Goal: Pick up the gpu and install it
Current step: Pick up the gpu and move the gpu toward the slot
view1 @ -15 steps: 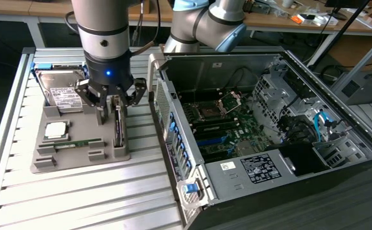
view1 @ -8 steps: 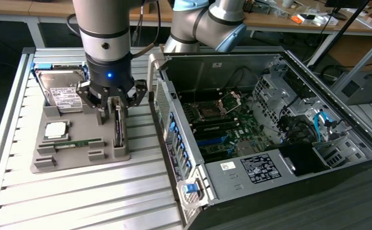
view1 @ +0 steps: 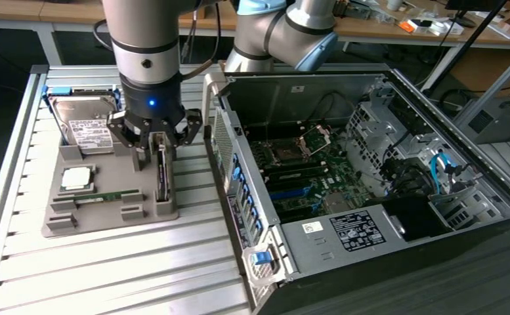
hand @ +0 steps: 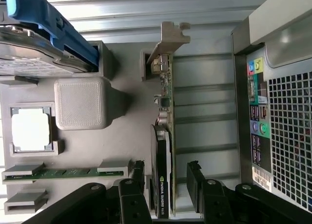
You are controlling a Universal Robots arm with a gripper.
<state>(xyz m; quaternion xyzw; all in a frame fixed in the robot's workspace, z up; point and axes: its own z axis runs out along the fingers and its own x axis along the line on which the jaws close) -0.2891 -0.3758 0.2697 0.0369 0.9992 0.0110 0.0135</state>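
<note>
The gpu [view1: 161, 172] stands on its edge in a slot at the side of the grey holder tray [view1: 106, 220] nearest the computer case. In the wrist view the gpu [hand: 163, 136] shows a thin green board edge, a black cooler and a silver bracket at its far end. My gripper [view1: 154, 141] hangs straight down over it, open. Its black fingers [hand: 194, 173] straddle the cooler end of the card with a gap on each side, so nothing is held.
The holder tray [hand: 126, 131] also carries a silver hard drive [view1: 88, 128], a CPU [view1: 77, 177] and a green RAM stick [view1: 106, 196]. The open computer case [view1: 369, 164] lies at the exterior view's right, motherboard [view1: 307, 177] exposed. Slatted metal table underneath.
</note>
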